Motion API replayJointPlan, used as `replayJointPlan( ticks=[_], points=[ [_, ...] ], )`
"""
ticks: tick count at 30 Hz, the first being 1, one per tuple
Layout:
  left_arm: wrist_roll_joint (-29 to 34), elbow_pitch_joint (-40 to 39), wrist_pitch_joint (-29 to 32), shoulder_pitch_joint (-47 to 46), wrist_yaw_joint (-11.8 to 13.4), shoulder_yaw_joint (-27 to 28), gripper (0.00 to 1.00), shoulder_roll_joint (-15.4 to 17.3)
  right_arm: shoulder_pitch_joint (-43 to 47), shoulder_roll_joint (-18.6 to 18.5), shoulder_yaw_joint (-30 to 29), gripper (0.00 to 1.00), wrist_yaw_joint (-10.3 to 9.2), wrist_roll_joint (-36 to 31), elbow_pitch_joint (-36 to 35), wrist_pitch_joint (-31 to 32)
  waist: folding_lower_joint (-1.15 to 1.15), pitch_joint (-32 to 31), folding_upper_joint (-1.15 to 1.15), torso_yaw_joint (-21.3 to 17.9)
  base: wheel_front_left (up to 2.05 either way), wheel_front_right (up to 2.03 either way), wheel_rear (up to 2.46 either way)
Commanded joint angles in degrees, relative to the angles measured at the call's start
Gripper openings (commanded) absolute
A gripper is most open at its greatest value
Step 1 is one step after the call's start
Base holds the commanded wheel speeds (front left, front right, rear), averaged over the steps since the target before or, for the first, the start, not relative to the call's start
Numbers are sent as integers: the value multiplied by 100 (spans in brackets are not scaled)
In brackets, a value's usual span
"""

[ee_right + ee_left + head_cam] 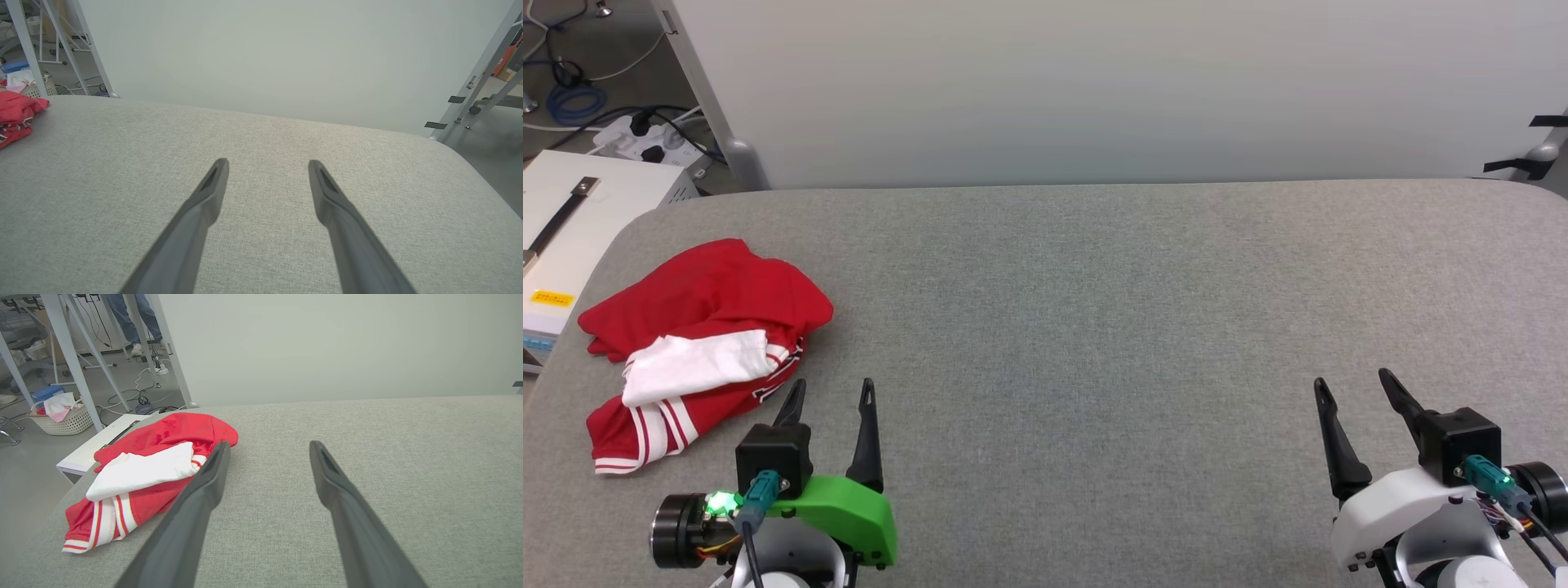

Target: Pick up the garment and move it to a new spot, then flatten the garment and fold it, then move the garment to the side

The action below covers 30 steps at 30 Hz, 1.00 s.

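Note:
The garment (698, 347) lies crumpled near the left end of the grey padded table (1094, 327), red with a white sleeve and striped trim on top. In the left wrist view the garment (147, 473) sits just left of my fingers. My left gripper (833, 390) stands open at the lower left, its tips just right of the garment's near edge, nothing between them. My right gripper (1352, 381) is open at the lower right over bare fabric, far from the garment (16, 116), which shows at that view's left edge.
A white partition (1094, 82) runs along the table's far edge. Left of the table stands a white box (572, 220), with cables and a power strip (645, 139) on the floor. A basket (65, 416) and a person's legs (130, 318) are beyond.

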Motion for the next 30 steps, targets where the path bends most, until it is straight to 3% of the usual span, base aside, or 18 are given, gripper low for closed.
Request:
replayJointPlan(
  ticks=[1,30],
  points=[
    [-7,-14,-58,-12,50,-20,100,-1,0,-1,-36,100,0,26,-15,-55,0,3,0,1,0,0,0],
    [-6,-116,-402,-68,306,-183,100,5,57,-4,-158,100,-1,486,-249,-395,0,46,0,35,0,0,0]
  ],
)
